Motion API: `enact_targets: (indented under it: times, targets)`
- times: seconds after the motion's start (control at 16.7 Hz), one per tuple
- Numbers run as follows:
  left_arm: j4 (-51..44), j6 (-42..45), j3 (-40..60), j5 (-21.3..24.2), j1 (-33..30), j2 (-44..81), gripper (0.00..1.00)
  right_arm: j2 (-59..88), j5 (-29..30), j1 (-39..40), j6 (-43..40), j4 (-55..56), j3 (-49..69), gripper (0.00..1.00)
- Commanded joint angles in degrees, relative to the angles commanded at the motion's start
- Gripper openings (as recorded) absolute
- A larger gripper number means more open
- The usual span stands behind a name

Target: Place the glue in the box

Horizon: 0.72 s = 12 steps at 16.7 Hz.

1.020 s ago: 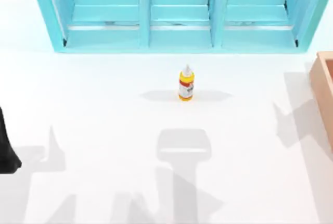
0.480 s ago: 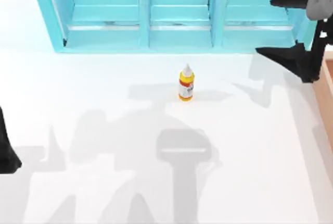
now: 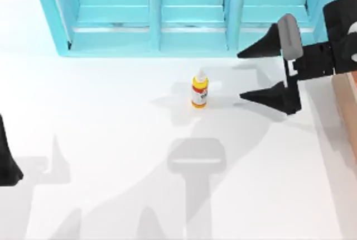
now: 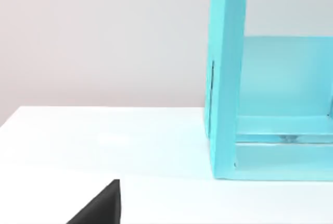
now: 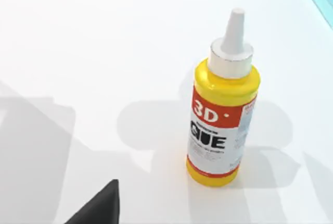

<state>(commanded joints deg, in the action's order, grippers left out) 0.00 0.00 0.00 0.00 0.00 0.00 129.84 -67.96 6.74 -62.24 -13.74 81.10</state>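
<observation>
One released right gripper [image 3: 257,72] nears upright glue [image 3: 199,89], shelf [image 3: 189,11] behind.

Our right arm reaches in from the right edge of the top view, wrist roughly level, right gripper [image 3: 255,75] pointing toward the table's middle. Its two black fingers [image 3: 268,96] are spread wide apart, nothing between them, tips aimed left in the top view; one finger sits nearer the back of the table, the other nearer the front. A black fingertip [image 5: 99,208] pokes into the right wrist view. Our left arm is parked at the left edge, left gripper [image 3: 6,162] low by the table side; one dark fingertip [image 4: 99,206] visible in the left wrist view.
</observation>
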Motion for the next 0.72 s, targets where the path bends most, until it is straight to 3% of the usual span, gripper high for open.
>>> enact_targets:
  times: [0.54,0.72]
  targets:
    - [0.0,0.0,0.0,0.0,0.0,0.0,1.0,4.25,-1.72,-0.09,-2.15,-0.97,1.79,1.0]
    - [0.0,0.0,0.0,0.0,0.0,0.0,1.0,4.34,-1.3,2.09,1.43,2.11,2.47,1.0]
